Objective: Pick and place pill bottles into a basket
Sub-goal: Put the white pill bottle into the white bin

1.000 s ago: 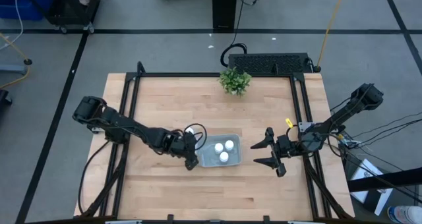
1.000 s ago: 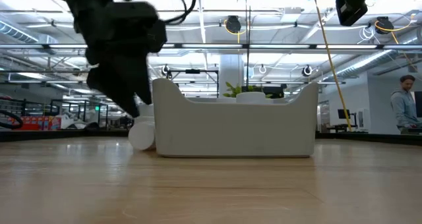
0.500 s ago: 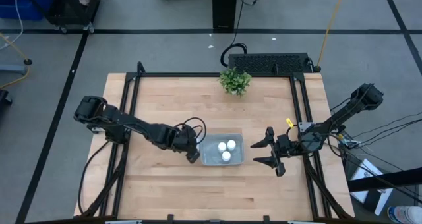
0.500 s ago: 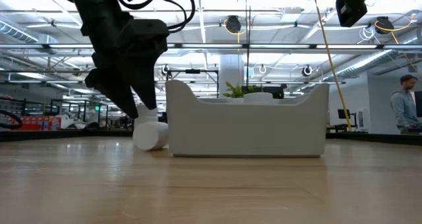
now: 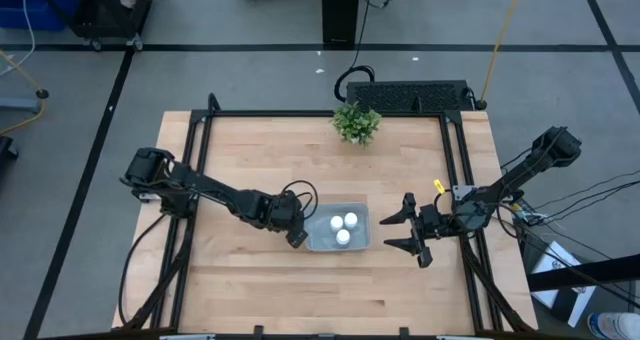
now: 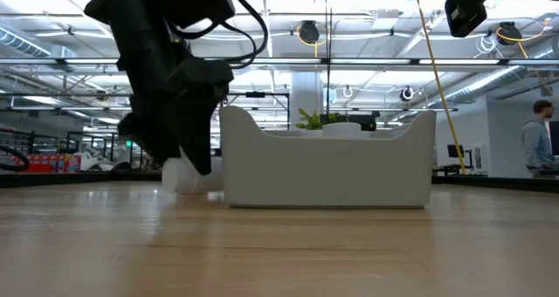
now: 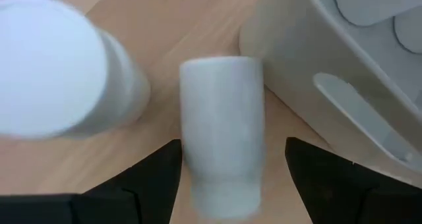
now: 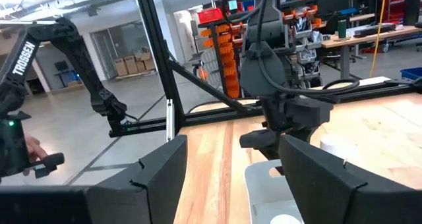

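Pill bottles: three (image 5: 343,226) sit inside the basket (image 5: 360,240), two (image 7: 223,125) are on the table just outside it, one between the left gripper's (image 7: 227,168) spread fingers. Right gripper (image 5: 405,230) waits open beside the basket.

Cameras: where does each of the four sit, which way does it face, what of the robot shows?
High: overhead, straight down; both arms, basket, plant.
Low: table height, level across; left arm beside basket.
Left wrist: down past the open left gripper, straddling a lying pill bottle.
Right wrist: across the table past the open right gripper toward the left arm.
Shared: every view catches the basket.
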{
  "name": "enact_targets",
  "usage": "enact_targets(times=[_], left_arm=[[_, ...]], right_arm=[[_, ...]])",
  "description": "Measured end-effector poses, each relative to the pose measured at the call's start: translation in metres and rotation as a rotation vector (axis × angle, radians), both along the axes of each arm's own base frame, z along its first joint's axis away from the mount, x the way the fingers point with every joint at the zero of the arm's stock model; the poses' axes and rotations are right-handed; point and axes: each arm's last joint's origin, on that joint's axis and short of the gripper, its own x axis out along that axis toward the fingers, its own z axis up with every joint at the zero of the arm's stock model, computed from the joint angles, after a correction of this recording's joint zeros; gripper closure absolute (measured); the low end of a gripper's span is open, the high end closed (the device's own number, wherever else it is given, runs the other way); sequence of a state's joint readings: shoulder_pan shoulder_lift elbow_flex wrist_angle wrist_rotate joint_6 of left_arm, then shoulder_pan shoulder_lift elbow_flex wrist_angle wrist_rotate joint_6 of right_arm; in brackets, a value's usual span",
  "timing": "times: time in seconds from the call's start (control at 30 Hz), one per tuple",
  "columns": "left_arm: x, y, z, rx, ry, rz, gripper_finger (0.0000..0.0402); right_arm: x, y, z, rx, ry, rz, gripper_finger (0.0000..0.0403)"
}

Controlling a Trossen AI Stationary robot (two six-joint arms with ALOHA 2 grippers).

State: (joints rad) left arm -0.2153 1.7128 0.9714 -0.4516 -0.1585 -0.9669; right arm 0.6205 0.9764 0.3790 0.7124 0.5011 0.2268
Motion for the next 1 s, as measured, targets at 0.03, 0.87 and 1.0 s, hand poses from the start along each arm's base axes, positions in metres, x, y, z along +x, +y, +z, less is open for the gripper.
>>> enact_targets(times=[0.03,0.87,1.0], left_arm=[[0.0,0.0,0.0,0.001,-0.002,0.0,0.0128],[0.001,-0.003,-0.02,0.024,0.099,-0.108,0.0135],[-0.001,-0.005,-0.017,0.024,0.1,-0.153,0.0181]], right_arm=[[0.0,0.0,0.0,0.001,-0.001,0.0,0.0167],[-0.004,-0.003,-0.005,0.028,-0.044,-0.001,0.0167],[-0.004,-0.003,-0.005,0.028,-0.044,-0.001,0.0167]])
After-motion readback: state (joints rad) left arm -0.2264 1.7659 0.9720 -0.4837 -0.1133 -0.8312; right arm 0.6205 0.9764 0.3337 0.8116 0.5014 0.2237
